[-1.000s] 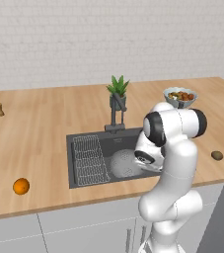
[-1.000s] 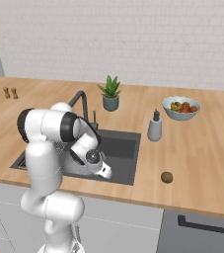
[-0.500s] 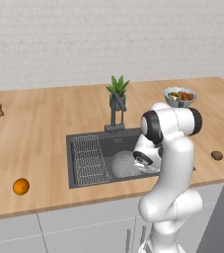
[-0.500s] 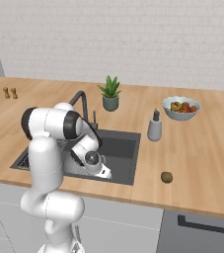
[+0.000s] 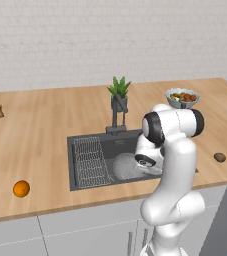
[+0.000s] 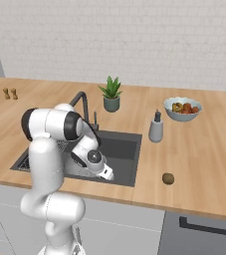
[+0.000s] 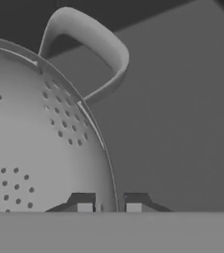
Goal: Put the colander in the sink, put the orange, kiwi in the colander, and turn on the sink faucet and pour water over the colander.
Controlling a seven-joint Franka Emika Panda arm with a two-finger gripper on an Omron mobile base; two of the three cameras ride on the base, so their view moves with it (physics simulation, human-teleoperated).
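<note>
The hand [image 7: 109, 207] is down inside the sink [image 5: 85, 172], its two fingertips [image 7: 85, 207] standing on either side of the colander's [image 7: 39, 143] thin rim with a narrow gap between them. Whether they pinch the rim or stand just clear of it cannot be told. In the hand view the perforated outside of the bowl lies to the left of the tips, one loop handle rises beyond them, and the dark sink floor lies to the right.

The colander sits upside down in the sink, just beside the wire rack [image 5: 89, 159] that covers the basin's left part. The sink faucet [image 5: 116, 116] stands at the basin's far edge, with a potted plant [image 5: 119, 92] behind it.

The orange [image 5: 21, 188] lies on the tabletop [image 5: 35, 135], well left of the sink near the front edge. The kiwi [image 5: 219, 157] lies on the tabletop to the sink's right. A bowl of fruit [image 5: 182, 97] and a soap dispenser [image 6: 156, 127] stand farther back on that side.
</note>
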